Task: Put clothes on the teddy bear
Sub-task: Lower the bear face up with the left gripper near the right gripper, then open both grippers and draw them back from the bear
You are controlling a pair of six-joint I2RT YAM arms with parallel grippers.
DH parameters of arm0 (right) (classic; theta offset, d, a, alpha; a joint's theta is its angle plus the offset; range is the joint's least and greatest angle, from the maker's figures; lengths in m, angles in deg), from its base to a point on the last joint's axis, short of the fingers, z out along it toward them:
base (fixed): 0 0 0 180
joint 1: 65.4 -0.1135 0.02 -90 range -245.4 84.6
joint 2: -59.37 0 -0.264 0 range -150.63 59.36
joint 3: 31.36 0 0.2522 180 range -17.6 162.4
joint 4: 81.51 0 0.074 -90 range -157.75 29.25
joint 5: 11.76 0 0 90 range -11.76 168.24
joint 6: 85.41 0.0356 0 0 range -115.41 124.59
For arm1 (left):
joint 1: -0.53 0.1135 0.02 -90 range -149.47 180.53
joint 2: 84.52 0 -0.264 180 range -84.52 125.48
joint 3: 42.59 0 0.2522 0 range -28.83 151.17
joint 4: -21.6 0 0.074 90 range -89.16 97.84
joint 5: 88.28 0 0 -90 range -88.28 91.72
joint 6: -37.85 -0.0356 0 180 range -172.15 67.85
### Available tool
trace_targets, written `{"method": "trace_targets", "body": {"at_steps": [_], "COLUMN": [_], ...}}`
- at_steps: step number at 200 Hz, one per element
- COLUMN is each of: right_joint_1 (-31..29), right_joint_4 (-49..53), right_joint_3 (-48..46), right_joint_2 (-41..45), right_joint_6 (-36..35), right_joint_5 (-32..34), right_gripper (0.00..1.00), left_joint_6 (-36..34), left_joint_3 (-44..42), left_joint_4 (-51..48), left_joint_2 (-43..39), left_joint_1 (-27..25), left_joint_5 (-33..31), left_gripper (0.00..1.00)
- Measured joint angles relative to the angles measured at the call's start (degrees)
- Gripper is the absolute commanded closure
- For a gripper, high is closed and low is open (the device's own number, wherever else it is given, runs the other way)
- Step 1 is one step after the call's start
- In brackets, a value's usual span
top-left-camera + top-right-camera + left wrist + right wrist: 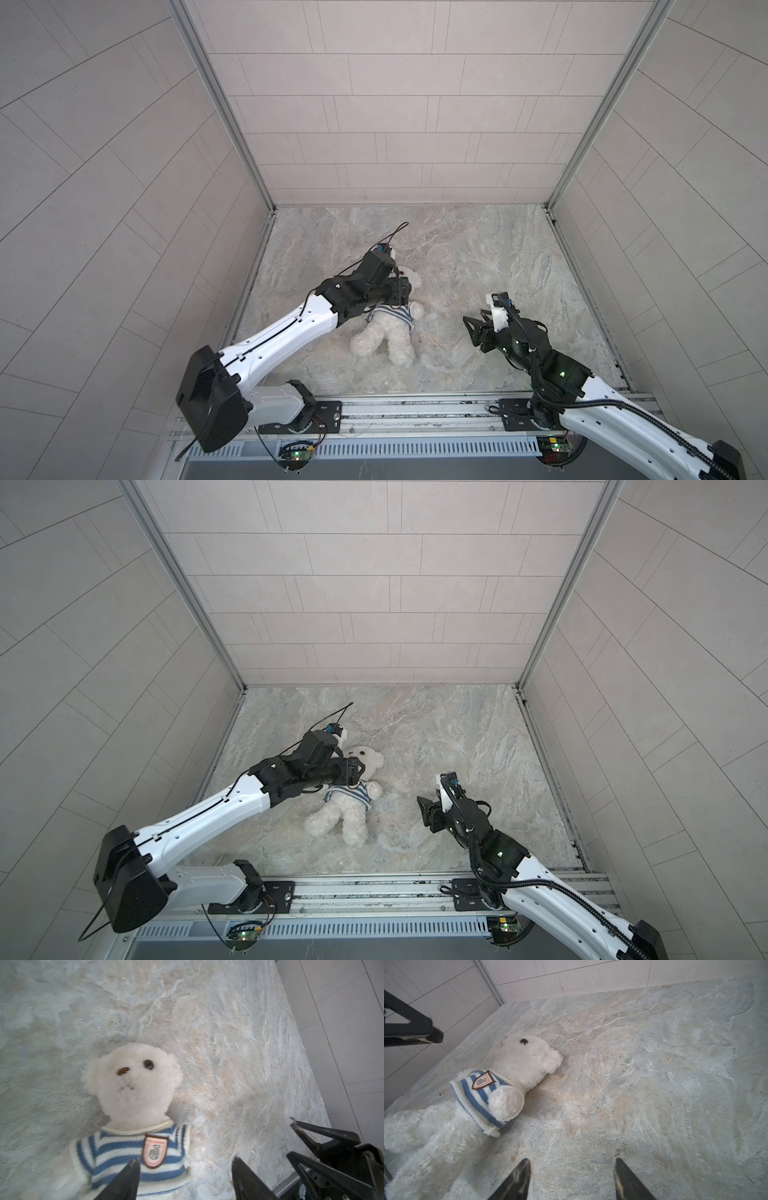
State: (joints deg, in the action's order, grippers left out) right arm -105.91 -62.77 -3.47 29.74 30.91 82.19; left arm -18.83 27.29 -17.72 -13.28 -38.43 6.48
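Your teddy bear [388, 334] lies on its back on the marble-patterned table [478, 249], left of the middle. Its head [368, 760] points toward the back wall [395, 124] and its 2 legs [365, 345] spread toward the rail [415, 409] at the front. It wears the blue-and-white striped shirt [116, 1153]. The collar sits at the neck, the stripes cover the chest, and the shield-shaped badge [154, 1151] faces up on the front. In the right wrist view 1 fluffy arm [506, 1103] pokes out through a sleeve opening, and the hem ends above the belly, which is bare. You cannot make out the other arm clearly, because the left wrist view is blurred there.

Your left hand [185, 1165] hangs over the bear's chest and neck, and in both top views it hides part of the head. Its 2 fingers are spread apart with nothing pinched between them. 1 fingertip [133, 1169] shows in front of the shirt just beside the badge, but you cannot tell whether it touches the cloth.

Your right hand [572, 1161] is out to the right of the bear, well apart from it, over bare table with its fingers aimed toward the bear. Its fingers are also spread, and it holds nothing.
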Motion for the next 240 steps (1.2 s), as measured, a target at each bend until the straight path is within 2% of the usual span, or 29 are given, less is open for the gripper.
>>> {"method": "trace_targets", "body": {"at_steps": [18, 40, 43, 46, 52, 56, 92, 138, 186, 211, 240], "right_joint_1": [0.66, 2.75, 3.13, 3.8, 4.81, 5.66, 13.68, 24.15, 33.75, 38.25, 42.29], "right_joint_4": [0.04, 0.68, 0.81, 1.01, 1.33, 1.53, 2.4, 0.07, -7.82, -11.15, -13.0], "right_joint_3": [0.17, 0.22, 0.24, 0.28, 0.39, 0.44, 1.31, 3.23, 3.32, 3.56, 4.79], "right_joint_2": [-0.11, 0.02, 0.02, 0.04, 0.13, 0.13, 0.81, -0.07, -8.44, -12.26, -14.64], "right_joint_6": [0.0, 0.02, 0.0, 0.02, 0.22, 0.04, -0.94, -5.05, -10.58, -11.98, -12.37], "right_joint_5": [0.02, 0.17, 0.2, 0.22, 0.33, 0.33, 0.55, 2.49, 2.91, 1.27, -1.27], "right_gripper": [0.33, 0.3, 0.26, 0.16, 0.04, 0.01, 0.01, 0.01, 0.01, 0.0, 0.01], "left_joint_6": [-1.05, -3.15, -3.3, -3.78, -4.42, -4.66, -8.35, -8.85, -11.74, -13.9, -15.21], "left_joint_3": [-2.91, -4.09, -4.22, -4.35, -4.66, -4.87, -8.92, -13.51, -19.34, -22.34, -24.37], "left_joint_4": [-0.81, -1.55, -1.57, -1.57, -1.49, -1.38, 0.37, 2.99, 12.2, 15.96, 18.69], "left_joint_2": [-1.9, -3.43, -3.76, -4.04, -4.68, -5.11, -9.81, -15.74, -15.96, -16.35, -20.04], "left_joint_1": [4.5, 7.63, 7.91, 8.15, 8.66, 8.9, 12.55, 17.14, 18.36, 18.6, 18.64], "left_joint_5": [-0.04, -0.87, -1.11, -1.27, -1.62, -2.03, -8.15, -24.74, -39.65, -43.28, -42.8], "left_gripper": [0.19, 0.09, 0.07, 0.05, 0.01, 0.0, 0.0, 0.0, 0.0, 0.0, 0.0]}}
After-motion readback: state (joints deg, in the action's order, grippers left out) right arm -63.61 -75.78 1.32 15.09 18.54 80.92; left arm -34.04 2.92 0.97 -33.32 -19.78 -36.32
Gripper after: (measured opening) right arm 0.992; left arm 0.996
